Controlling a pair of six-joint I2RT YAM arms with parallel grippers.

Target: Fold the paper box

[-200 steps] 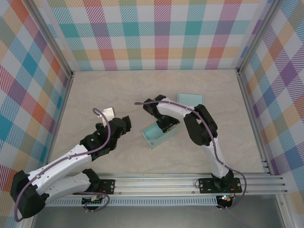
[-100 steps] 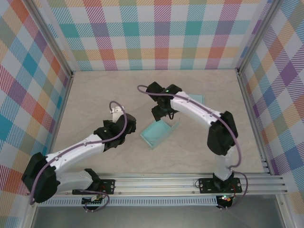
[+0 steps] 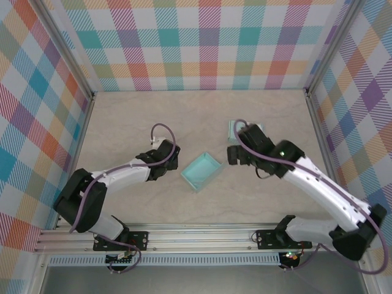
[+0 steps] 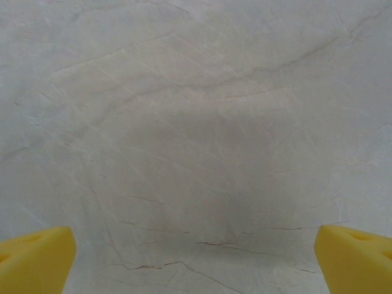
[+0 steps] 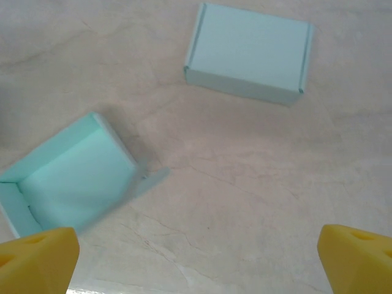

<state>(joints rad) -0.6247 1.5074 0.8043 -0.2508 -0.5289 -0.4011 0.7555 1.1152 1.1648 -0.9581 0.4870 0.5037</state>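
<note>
While left hand [image 4: 196,260] and right hand [image 5: 197,260] both gape wide, empty, the open paper box [image 3: 202,171] lies between them, touching neither.

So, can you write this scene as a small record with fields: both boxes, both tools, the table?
open box: teal paper, walls up, top open, on the table
closed box: pale teal, flat on the table, apart from the open box
left tool: open, empty, over bare table
right tool: open, empty, near both boxes, touching neither
</note>
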